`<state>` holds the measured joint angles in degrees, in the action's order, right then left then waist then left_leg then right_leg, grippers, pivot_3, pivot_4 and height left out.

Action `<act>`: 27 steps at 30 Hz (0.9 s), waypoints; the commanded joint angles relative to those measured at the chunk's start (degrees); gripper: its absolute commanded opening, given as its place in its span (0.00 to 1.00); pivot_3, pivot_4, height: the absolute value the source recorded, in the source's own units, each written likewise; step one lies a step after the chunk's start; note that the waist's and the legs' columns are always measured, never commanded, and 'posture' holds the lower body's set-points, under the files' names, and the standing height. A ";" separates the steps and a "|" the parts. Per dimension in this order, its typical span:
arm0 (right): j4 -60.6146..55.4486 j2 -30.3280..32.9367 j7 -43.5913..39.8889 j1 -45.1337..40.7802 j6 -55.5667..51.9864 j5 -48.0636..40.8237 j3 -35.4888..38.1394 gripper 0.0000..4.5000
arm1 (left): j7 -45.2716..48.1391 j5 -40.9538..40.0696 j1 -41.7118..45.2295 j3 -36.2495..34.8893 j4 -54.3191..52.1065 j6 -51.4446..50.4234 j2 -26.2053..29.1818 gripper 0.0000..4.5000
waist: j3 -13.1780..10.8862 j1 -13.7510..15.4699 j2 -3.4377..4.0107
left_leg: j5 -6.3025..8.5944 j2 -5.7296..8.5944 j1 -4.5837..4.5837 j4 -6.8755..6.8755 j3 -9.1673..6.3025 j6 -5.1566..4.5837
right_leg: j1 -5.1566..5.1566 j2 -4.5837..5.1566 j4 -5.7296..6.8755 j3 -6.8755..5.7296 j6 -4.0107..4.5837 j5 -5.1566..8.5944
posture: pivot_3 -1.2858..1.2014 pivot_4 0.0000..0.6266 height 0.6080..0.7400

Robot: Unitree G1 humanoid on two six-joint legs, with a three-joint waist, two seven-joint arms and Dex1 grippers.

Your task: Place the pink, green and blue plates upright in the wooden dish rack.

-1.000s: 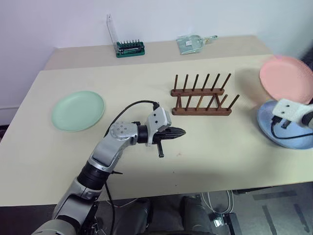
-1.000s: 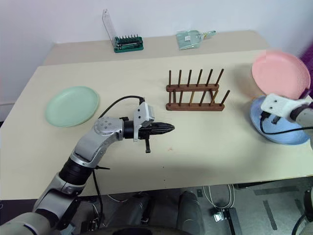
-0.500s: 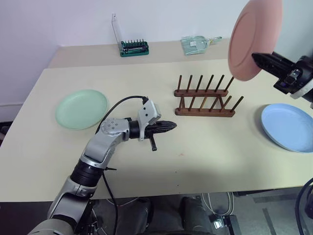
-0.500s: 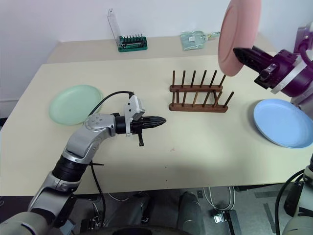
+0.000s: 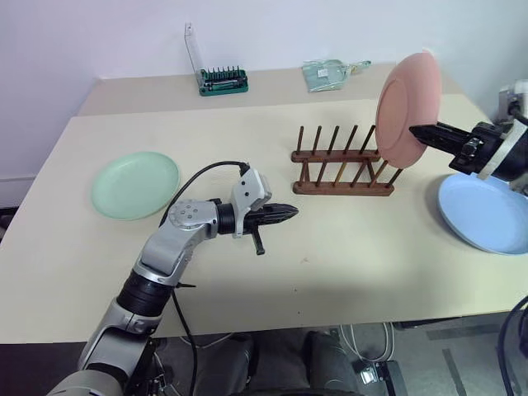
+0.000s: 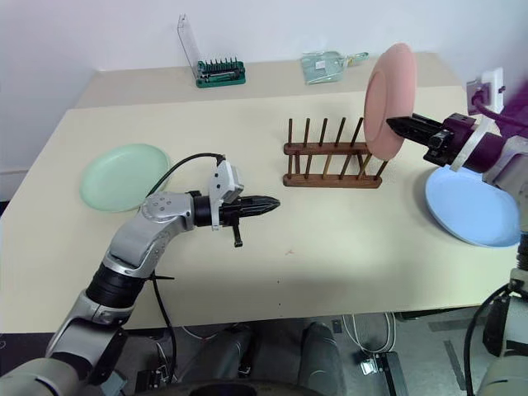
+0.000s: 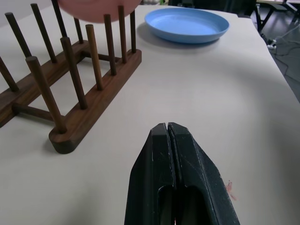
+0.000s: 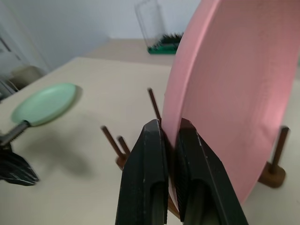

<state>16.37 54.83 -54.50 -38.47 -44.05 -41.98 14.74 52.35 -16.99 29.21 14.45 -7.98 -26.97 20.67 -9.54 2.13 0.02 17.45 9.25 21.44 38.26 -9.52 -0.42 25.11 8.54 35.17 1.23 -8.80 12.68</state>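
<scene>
Pink plate (image 5: 404, 107) lowered, beige table (image 5: 346, 247)

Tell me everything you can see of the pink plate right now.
The pink plate is round, shallow, matte salmon pink, with no chips or marks showing. It is held on edge, nearly upright, above the right end of the wooden dish rack. The right gripper is shut on its rim, one finger on each face. Whether it touches the pegs yet, I cannot tell.
</scene>
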 commanded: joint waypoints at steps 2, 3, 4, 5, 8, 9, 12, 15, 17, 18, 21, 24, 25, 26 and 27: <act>2.49 -0.45 -0.87 -3.49 2.47 3.09 -0.21 0.21 | -0.24 -1.11 0.07 -0.80 -2.54 0.11 0.03 0.00 | 0.00 0.01 0.00 | 0.00 0.00 0.01 0.00 0.00 0.00 | 0.02 0.00 0.00 0.00 0.00 0.00 | 0.52 0.24 1.00; 2.07 -0.68 -0.58 -3.63 3.19 3.54 0.07 0.31 | -0.31 -1.18 0.04 -0.86 -2.70 0.01 0.02 0.00 | 0.00 0.03 0.00 | 0.00 0.00 0.03 0.00 0.00 0.00 | 0.03 0.00 0.00 0.00 0.00 0.00 | 0.52 0.24 1.00; 1.41 -0.87 0.48 -3.59 4.94 4.83 0.34 0.42 | -0.39 -1.22 0.01 -0.92 -2.80 -0.04 0.01 0.00 | 0.00 0.03 0.00 | 0.00 0.00 0.03 0.00 0.00 0.00 | 0.03 0.00 0.00 0.00 0.00 0.00 | 0.52 0.24 1.00; 0.97 -1.04 1.23 -3.55 6.25 5.87 0.54 0.53 | -0.44 -1.25 -0.01 -0.95 -2.88 -0.08 0.00 0.00 | 0.00 0.04 0.00 | 0.00 0.00 0.04 0.00 0.00 0.00 | 0.04 0.00 0.00 0.00 0.00 0.00 | 0.52 0.24 1.00; 0.26 0.45 5.57 -2.81 14.66 12.11 1.80 0.63 | -0.85 -1.37 -0.44 -1.19 -3.47 -0.37 0.04 0.00 | 0.00 0.11 0.00 | 0.00 0.01 0.05 0.00 0.00 0.00 | 0.04 0.01 0.00 0.00 0.00 0.00 | 0.52 0.24 1.00; -0.17 1.01 6.27 -2.29 16.66 13.68 1.98 0.63 | -0.98 -1.42 -0.59 -1.28 -3.70 -0.48 0.10 0.00 | 0.00 0.10 0.00 | 0.00 0.01 0.05 0.00 0.00 0.00 | 0.06 0.01 0.00 0.00 0.00 0.00 | 0.52 0.24 1.00; -3.43 3.15 8.49 -0.48 22.23 17.36 4.13 0.63 | -4.25 -1.16 -0.42 -3.36 -2.92 -0.91 -0.50 0.00 | 0.00 0.10 0.00 | 0.00 0.01 0.06 -0.01 0.00 0.01 | 0.09 0.01 0.01 0.00 0.00 0.00 | 0.52 0.24 1.00; -13.40 4.77 8.40 1.80 21.82 15.70 7.67 0.64 | -16.87 -2.25 1.93 -13.02 0.95 -6.02 -3.50 0.18 | 0.00 -0.04 0.01 | -0.01 0.00 0.06 -0.02 0.01 0.01 | 0.12 0.00 0.04 0.02 0.00 0.00 | 0.52 0.24 1.00; -22.49 3.78 7.84 3.26 17.35 10.83 8.13 0.64 | -24.01 -1.81 2.71 -19.04 2.25 -7.40 -3.92 0.39 | 0.00 -0.43 0.01 | -0.02 -0.06 0.04 -0.03 0.02 0.05 | 0.14 -0.05 0.07 0.03 0.00 0.00 | 0.52 0.24 1.00; -28.31 3.53 6.59 4.92 15.49 8.39 6.98 0.64 | -28.77 0.26 3.19 -21.86 2.89 -7.30 -3.46 0.51 | 0.00 -0.63 0.01 | -0.02 -0.08 0.03 -0.03 0.03 0.05 | 0.14 -0.06 0.07 0.04 0.00 0.00 | 0.52 0.24 1.00; -40.60 2.68 5.64 8.26 10.74 3.67 2.55 0.64 | -42.08 3.02 5.00 -30.50 4.46 -8.56 -3.42 0.83 | 0.01 -1.42 -0.07 | -0.02 -0.13 0.02 -0.08 0.00 0.07 | 0.14 -0.09 0.07 0.02 0.00 0.00 | 0.52 0.24 1.00; -45.73 0.14 6.65 8.88 8.99 2.80 -2.79 0.64 | -58.54 7.81 6.87 -38.52 5.06 -11.11 -4.39 0.99 | -0.01 -1.27 -0.24 | -0.01 -0.06 0.05 0.01 0.02 0.06 | 0.10 -0.02 0.04 0.02 -0.05 -0.02 | 0.52 0.24 1.00; -46.56 -1.29 6.81 8.90 9.20 2.95 -4.67 0.64 | -63.42 10.00 6.70 -40.43 4.45 -13.16 -4.33 0.99 | 0.03 -1.25 -0.31 | -0.01 -0.04 0.05 0.03 0.02 0.05 | 0.08 -0.02 0.02 0.02 -0.07 -0.04 | 0.52 0.24 1.00; -46.63 -2.80 7.18 8.75 8.84 2.59 -5.99 0.64 | -65.67 10.60 6.28 -41.54 3.25 -15.02 -4.54 0.99 | 0.08 -1.23 -0.43 | -0.01 -0.04 0.04 0.04 0.01 0.05 | 0.06 -0.01 0.01 0.02 -0.07 -0.04 | 0.52 0.24 1.00; -46.28 -3.95 7.43 8.51 8.69 2.86 -7.19 0.64 | -66.71 10.09 6.02 -42.40 1.88 -16.47 -5.26 0.99 | 0.08 -1.16 -0.45 | -0.01 -0.04 0.04 0.02 0.00 0.05 | 0.06 -0.02 0.01 0.01 -0.08 -0.04 | 0.52 0.24 1.00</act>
<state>-28.94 51.50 -47.87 -29.26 -35.31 -38.79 7.72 -11.12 -7.74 35.41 -26.71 -2.87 -41.58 15.93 -9.46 0.97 -0.43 17.45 9.21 21.48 38.30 -9.52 -0.38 25.19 8.52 35.19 1.24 -8.88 12.64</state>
